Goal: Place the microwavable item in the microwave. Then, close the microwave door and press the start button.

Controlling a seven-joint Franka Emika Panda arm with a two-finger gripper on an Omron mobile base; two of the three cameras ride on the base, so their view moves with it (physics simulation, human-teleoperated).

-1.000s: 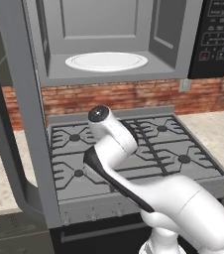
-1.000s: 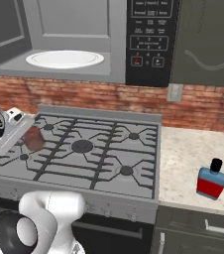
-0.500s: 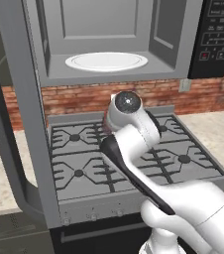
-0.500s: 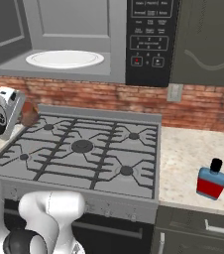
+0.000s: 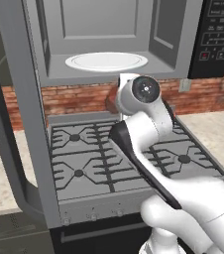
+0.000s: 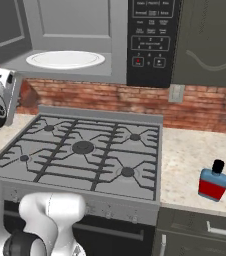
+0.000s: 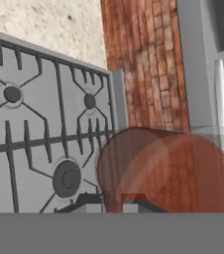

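Glass tumbler [image 7: 166, 171], clamped between our gripper's [image 7: 119, 201] closed fingers and carried above the stove [image 7: 44, 124] just below the microwave [image 5: 109, 62] opening, looks rigid, slick and breakable, so we judge a firm mid-wall hold safest.

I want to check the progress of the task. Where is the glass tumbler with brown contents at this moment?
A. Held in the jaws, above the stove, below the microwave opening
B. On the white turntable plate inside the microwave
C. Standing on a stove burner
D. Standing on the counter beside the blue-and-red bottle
A: the hand view shows the glass tumbler right at the gripper, over the stove; the turntable plate is bare.
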